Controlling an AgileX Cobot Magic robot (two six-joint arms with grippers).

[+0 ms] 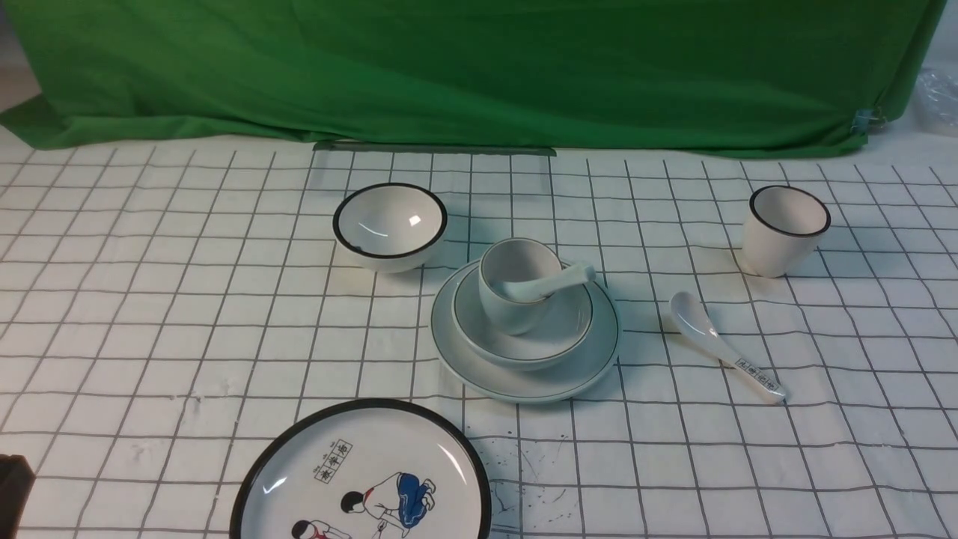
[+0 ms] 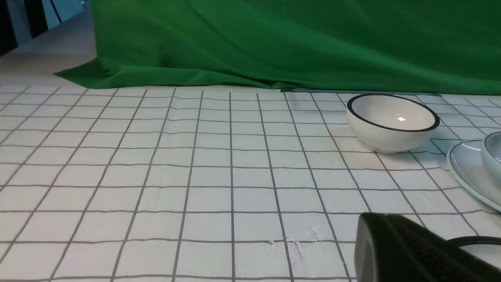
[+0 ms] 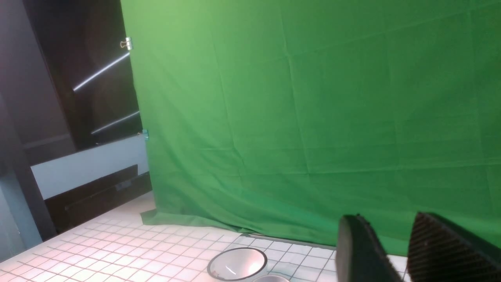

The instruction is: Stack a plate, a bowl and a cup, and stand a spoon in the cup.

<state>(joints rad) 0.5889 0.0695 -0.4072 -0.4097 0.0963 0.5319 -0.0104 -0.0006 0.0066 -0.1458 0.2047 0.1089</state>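
Nearest the camera, the left gripper (image 1: 13, 490) pokes into the front view's lower left corner as a dark tip, the rest cut off. It is shut; its fingers show as one dark shape in its own wrist view, also cropped, and nothing shows in its grip.

Just to its right lies the cartoon plate (image 1: 359, 479), black-rimmed, its near edge out of frame and one printed figure cut through. Farther forward and right of that gripper stands the stack: the plain plate (image 1: 524, 385), the wide bowl (image 1: 524, 352) on it, the small cup (image 1: 516, 314) in the bowl, and the plain spoon (image 1: 557, 283) slanting in the cup, handle out over the rim. The spoon's lower end is hard to make out, white against white. The left wrist view catches only a slice of the stack.

Beyond the stack, slightly nearer the left gripper's side, is the black-rimmed bowl (image 1: 389, 224). Well to that gripper's right lie the printed spoon (image 1: 707, 333) and, farther forward, the black-rimmed cup (image 1: 782, 239).

The right gripper (image 3: 385, 235), outside the front view, is blurred in its wrist view; its fingers stand partly apart, with nothing held between them.
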